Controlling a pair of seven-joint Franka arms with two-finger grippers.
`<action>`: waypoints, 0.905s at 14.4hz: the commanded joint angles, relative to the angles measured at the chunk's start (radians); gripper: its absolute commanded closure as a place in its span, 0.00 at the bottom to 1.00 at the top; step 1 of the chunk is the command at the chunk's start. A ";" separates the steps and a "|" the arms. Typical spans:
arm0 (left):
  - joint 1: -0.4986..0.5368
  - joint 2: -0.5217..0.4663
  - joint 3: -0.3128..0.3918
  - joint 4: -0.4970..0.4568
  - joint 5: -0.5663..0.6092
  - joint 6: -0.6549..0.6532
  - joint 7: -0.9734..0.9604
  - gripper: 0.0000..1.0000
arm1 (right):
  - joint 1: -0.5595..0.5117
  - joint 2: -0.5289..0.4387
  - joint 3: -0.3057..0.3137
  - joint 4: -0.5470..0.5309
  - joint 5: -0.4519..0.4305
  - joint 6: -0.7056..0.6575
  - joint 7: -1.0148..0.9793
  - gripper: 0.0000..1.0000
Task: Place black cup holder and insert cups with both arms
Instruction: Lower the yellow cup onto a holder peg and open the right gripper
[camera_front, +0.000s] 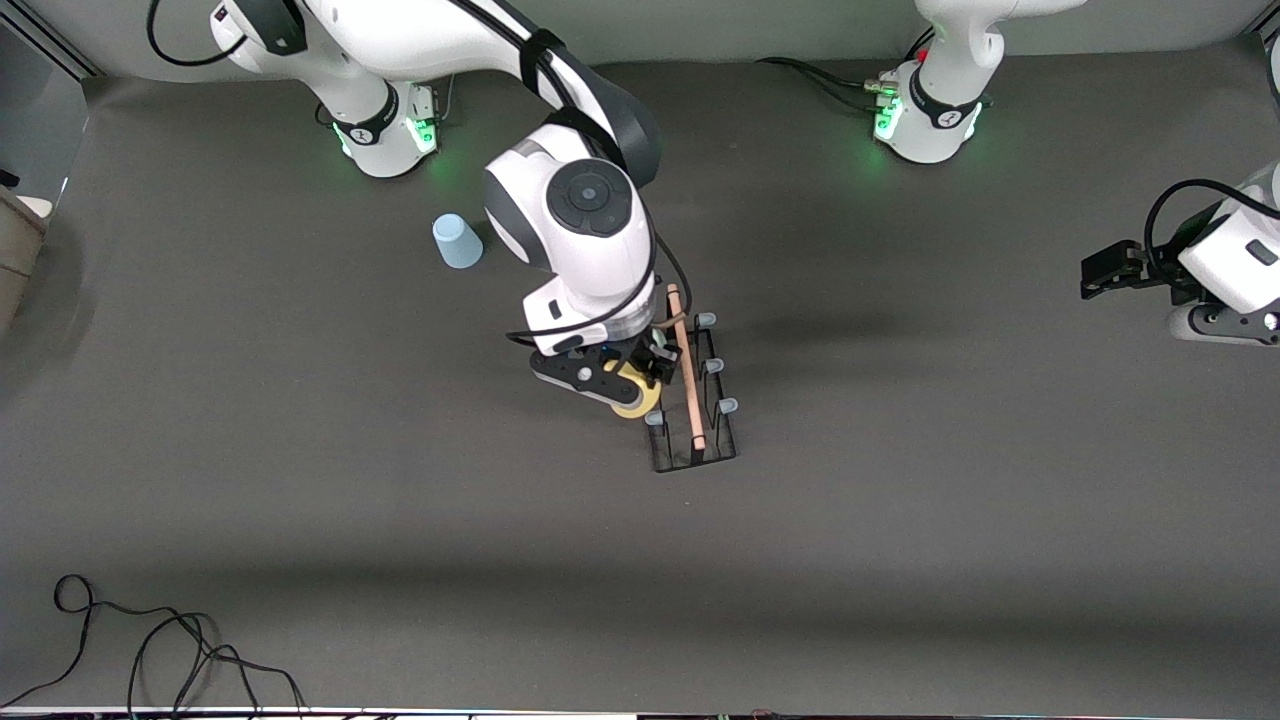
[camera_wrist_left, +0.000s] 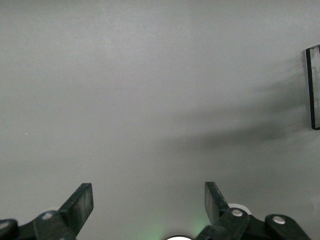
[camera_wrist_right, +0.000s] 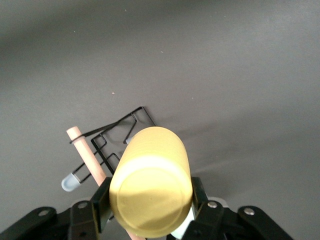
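The black cup holder (camera_front: 716, 445) stands mid-table, its wooden bar handle (camera_front: 687, 372) on top and its grey-tipped pegs (camera_front: 728, 406) bare on the side toward the left arm. My right gripper (camera_front: 640, 385) is shut on the yellow cup (camera_front: 637, 402) and holds it upside down right at the rack's pegs. In the right wrist view the yellow cup (camera_wrist_right: 150, 190) sits between the fingers (camera_wrist_right: 100, 200), over the rack (camera_wrist_right: 117, 132). The light blue cup (camera_front: 457, 241) stands upside down near the right arm's base. The pale green cup is mostly hidden. My left gripper (camera_front: 1108, 270) waits, open and empty (camera_wrist_left: 148, 200).
A loose black cable (camera_front: 150, 640) lies near the table's front edge at the right arm's end. A thin black frame edge (camera_wrist_left: 313, 87) shows at the border of the left wrist view. The two arm bases (camera_front: 385, 130) stand along the back.
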 joint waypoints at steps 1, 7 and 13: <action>0.004 -0.013 0.000 -0.006 -0.006 -0.014 0.007 0.01 | 0.002 0.070 -0.008 0.083 -0.023 0.029 0.033 0.64; 0.004 -0.013 0.000 -0.006 -0.006 -0.014 0.009 0.01 | 0.003 0.128 -0.004 0.083 -0.023 0.086 0.034 0.63; 0.004 -0.013 0.000 -0.006 -0.006 -0.014 0.009 0.01 | 0.003 0.185 -0.003 0.075 -0.023 0.152 0.031 0.63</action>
